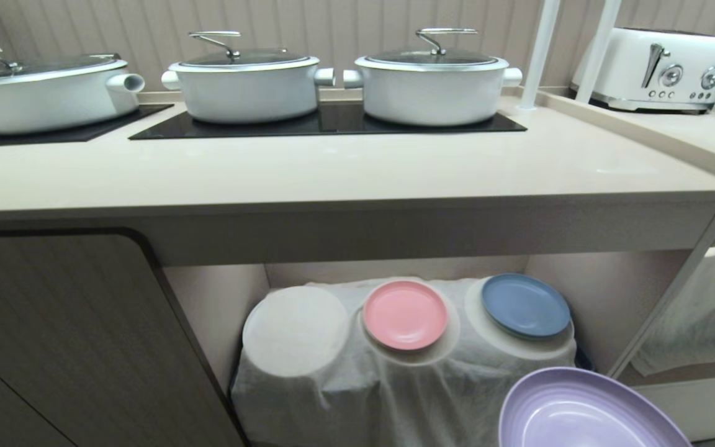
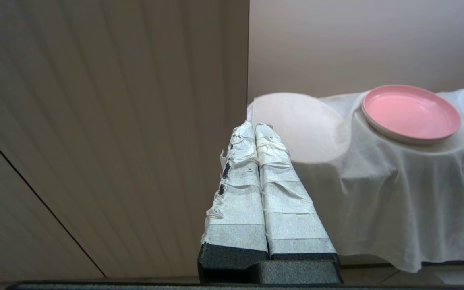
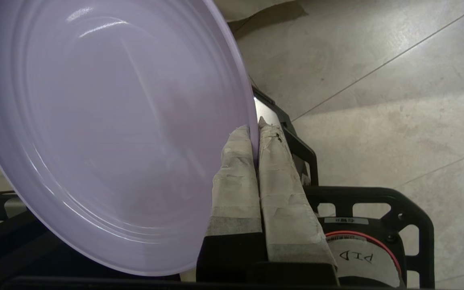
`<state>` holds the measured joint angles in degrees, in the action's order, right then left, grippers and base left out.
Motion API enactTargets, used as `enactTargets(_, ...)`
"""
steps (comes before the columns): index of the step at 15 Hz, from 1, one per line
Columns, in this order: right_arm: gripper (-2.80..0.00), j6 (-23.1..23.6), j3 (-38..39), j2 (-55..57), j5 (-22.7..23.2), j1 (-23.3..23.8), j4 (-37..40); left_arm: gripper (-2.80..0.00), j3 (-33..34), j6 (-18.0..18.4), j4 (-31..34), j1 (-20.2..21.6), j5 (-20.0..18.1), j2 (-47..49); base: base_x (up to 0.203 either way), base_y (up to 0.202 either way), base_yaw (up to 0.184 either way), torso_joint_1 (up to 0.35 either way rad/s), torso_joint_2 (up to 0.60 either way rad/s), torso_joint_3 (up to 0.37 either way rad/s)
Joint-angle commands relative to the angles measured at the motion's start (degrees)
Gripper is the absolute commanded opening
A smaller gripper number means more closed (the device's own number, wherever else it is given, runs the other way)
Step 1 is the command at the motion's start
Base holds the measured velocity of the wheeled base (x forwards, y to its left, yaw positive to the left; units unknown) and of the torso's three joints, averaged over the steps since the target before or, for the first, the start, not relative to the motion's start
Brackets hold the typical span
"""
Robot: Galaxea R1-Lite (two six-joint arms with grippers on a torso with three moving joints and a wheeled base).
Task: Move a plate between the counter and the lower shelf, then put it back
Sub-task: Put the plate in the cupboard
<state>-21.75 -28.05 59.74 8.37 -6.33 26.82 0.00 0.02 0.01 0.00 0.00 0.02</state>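
- Here, head view: the plate sits at five o'clock, below the bench; a pink plate and blue plate lie on the cloth-covered shelf.
- Left wrist view: the left fingers are pressed together, empty, near the cloth.
- Right wrist view: the right fingers pinch the plate's rim above the floor.

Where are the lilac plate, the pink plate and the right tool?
lilac plate (image 1: 587, 416), head view, on its inner bowl.
pink plate (image 1: 404, 313), head view, on its flat centre.
right tool (image 3: 255, 137), right wrist view, between the taped tips pinching the lilac plate's rim.
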Motion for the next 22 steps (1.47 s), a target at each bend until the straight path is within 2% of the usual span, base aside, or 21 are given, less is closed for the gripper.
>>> enactTargets(1,-2.8,-0.14,0.01,0.02,0.06,0.0,0.17,-2.8,0.0,-0.02,-0.01,0.0,0.0,-0.02,0.0,0.0,0.0,-0.191,0.47,0.281)
enactTargets(12,-2.8,-0.05,0.09,0.02,0.06,-0.26,0.34,-2.8,0.0,-0.02,-0.01,0.0,0.0,-0.02,0.0,0.0,0.0,-0.142,0.43,0.286)
enactTargets(22,-2.8,0.04,-0.17,0.03,0.06,-0.26,-0.01,-2.8,0.0,-0.02,-0.01,0.0,0.0,-0.02,0.0,0.0,0.0,-0.007,0.03,0.022)
